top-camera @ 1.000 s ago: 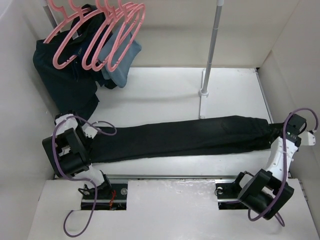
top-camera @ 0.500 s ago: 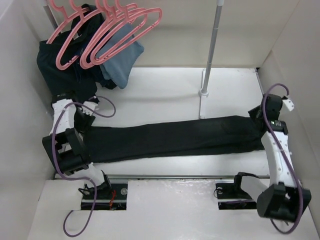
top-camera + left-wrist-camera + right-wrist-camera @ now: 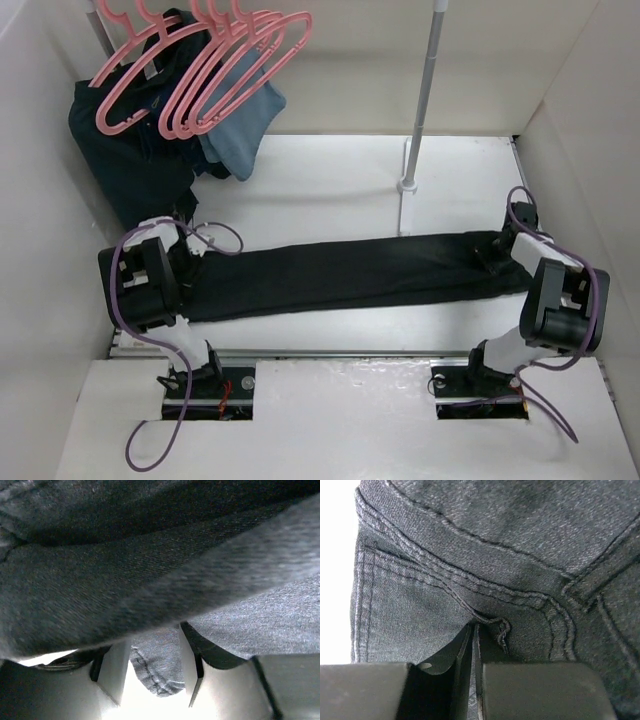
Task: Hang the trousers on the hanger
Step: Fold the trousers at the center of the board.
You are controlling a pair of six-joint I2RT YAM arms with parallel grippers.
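The trousers [image 3: 350, 275], charcoal denim, lie stretched left to right across the table. In the top view my left gripper [image 3: 185, 248] is at their left end. The left wrist view shows a leg hem [image 3: 157, 667] between its fingers [image 3: 114, 667], the jaws part open. My right gripper [image 3: 500, 255] is at the right end. There its jaws [image 3: 474, 627] are pressed together on the seamed waist denim [image 3: 485, 565]. Several pink hangers [image 3: 285, 35] hang on a rail at the back left, well away from both grippers.
A dark navy garment [image 3: 130, 160] and a light blue cloth [image 3: 240, 130] hang under the hangers. A rack pole [image 3: 425, 90] stands on its base [image 3: 404, 205] just behind the trousers. White walls close in on both sides.
The right arm swung in from the far right, and its gripper went from open to shut on the waist end. The left gripper shifted slightly with the hem end. The hangers swayed.
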